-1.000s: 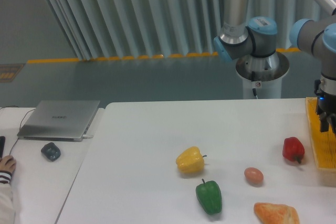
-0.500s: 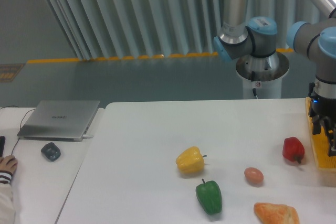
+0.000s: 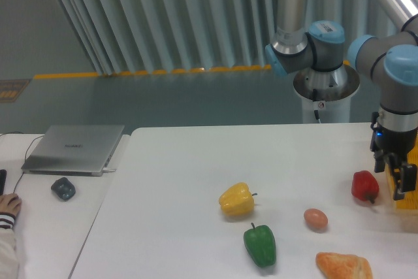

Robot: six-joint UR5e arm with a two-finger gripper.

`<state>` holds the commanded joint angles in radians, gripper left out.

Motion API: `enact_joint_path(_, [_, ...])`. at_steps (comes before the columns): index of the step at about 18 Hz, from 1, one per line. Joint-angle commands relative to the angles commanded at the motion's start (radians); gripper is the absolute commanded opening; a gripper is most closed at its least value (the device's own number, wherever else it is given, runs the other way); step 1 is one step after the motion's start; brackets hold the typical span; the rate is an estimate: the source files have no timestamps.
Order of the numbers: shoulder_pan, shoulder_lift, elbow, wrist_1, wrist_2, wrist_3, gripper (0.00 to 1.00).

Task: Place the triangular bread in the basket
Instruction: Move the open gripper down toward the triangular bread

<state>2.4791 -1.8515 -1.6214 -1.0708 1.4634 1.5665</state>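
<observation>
Gripper: mine (image 3: 390, 178) hung at the right edge of the table (image 3: 183, 181), pointing down, just right of the red pepper.
Jaws: two dark fingers (image 3: 399, 181) showed with a gap between them, so I read them as parted. How wide, I could not tell from this side.
Hold: nothing sat between my fingers; I saw no contact with any item.
Basket: (image 3: 410, 191) only a thin yellow strip of it showed at the right border, mostly behind my fingers. Its contents could not be seen.
Bread: (image 3: 344, 266) lay on the table at the bottom edge, partly cut off by the frame, well apart from me and outside the basket.
Egg: (image 3: 315, 219) on the table, just above and left of the bread.
Red pepper: (image 3: 364, 186) on its side on the table, close beside my fingers but apart from them.
Yellow pepper: (image 3: 237, 200) near the table's middle.
Green pepper: (image 3: 260, 244) just below the yellow one.
Side desk: laptop (image 3: 75, 148) shut, a mouse (image 3: 63, 189) in front of it, a person's hand (image 3: 9, 206) at the left border.
</observation>
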Motion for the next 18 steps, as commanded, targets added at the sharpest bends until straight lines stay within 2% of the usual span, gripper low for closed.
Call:
enact_joint_path(2, [-0.025, -0.015, 0.029, 0.005, -0.006, -0.124, 1.0])
enact_joint_path(3, [-0.031, -0.034, 0.064, 0.009, -0.006, -0.184, 1.0])
enact_joint_path(4, [-0.035, -0.052, 0.084, 0.009, -0.005, -0.196, 1.0])
enact_joint_path(6, [-0.048, -0.072, 0.113, 0.029, -0.003, -0.198, 1.0])
enact_joint_path(9, [-0.086, -0.106, 0.114, 0.13, 0.0, -0.195, 1.0])
enact_joint_path(13, [-0.112, -0.135, 0.12, 0.146, 0.023, -0.19, 1.0])
enact_joint_path(18, [-0.178, -0.19, 0.15, 0.196, 0.19, -0.194, 1.0])
